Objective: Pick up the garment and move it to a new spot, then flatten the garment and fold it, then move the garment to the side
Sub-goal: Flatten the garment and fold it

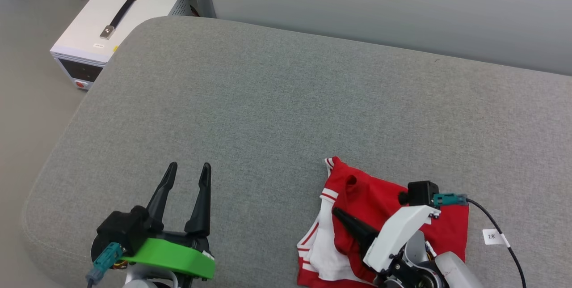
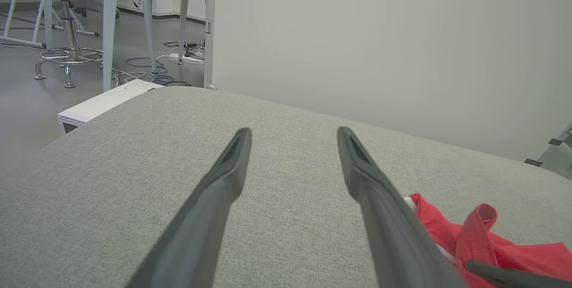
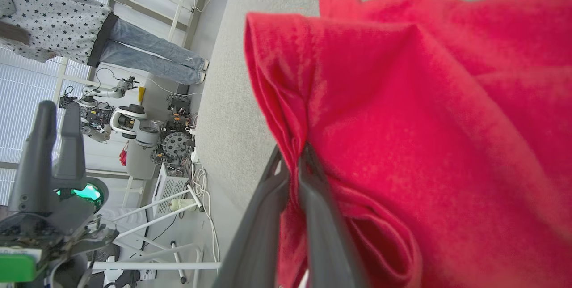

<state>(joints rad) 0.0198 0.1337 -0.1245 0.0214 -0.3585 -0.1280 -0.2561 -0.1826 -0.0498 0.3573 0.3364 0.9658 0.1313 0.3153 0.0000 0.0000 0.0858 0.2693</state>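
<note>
Red garment (image 1: 366, 194), a thin fold clenched in the right gripper's (image 3: 295, 156) jaws, could slip free on lifting; left gripper's (image 1: 189, 166) jaws gape.

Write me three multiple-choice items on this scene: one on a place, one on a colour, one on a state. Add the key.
1. Where on the grey cushion does the red jersey lie?
A. far left corner
B. near edge, robot's right
C. dead centre
2. What colour is the mount behind the left gripper?
A. blue
B. yellow
C. green
3. How is the right gripper?
A. shut on a jersey fold
B. open above it
C. shut on nothing
Key: B, it lies lower right in the head view; C, the mount is bright green; A, red cloth is pinched between its fingers.
</note>
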